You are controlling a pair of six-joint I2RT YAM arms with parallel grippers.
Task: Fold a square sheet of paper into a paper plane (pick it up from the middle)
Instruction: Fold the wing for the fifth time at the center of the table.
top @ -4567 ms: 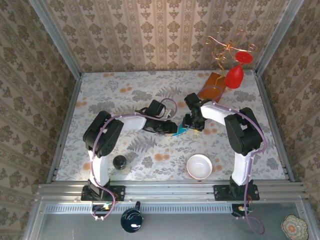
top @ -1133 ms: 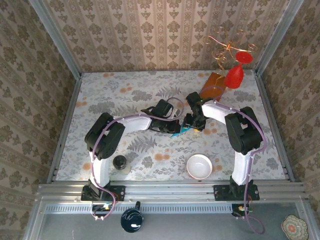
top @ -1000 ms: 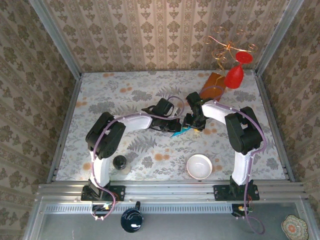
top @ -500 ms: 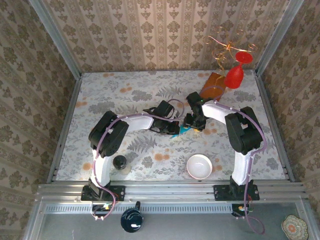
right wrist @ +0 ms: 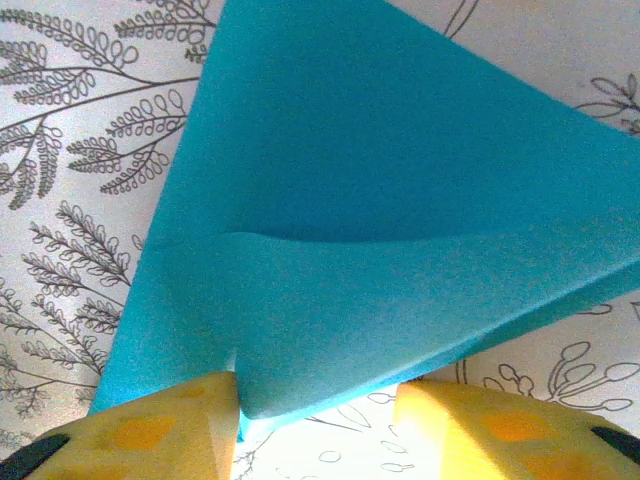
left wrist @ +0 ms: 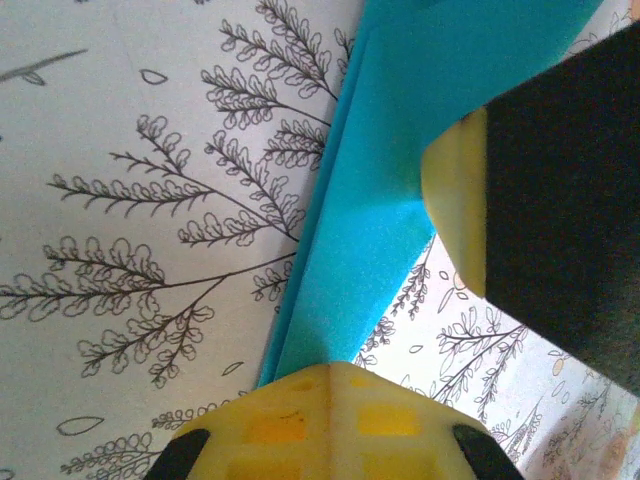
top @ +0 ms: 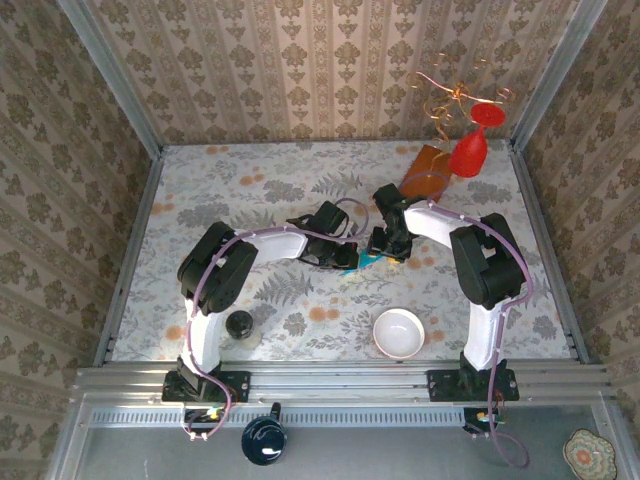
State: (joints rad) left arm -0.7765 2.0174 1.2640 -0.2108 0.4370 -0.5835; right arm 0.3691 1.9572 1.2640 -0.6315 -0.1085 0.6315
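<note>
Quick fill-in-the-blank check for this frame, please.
1. The left gripper is ___ on the paper.
2. The right gripper has its jaws ___, paper between them.
3. The bowl is coloured ___.
4. The ornament stands at the back ___ corner.
Missing: shut; open; white; right.

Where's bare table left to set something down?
Free: the left side of the table, and the front strip between dark jar and white bowl. Crowded: centre, where left gripper and right gripper meet at the teal paper; far-right corner, board and red ornament.
</note>
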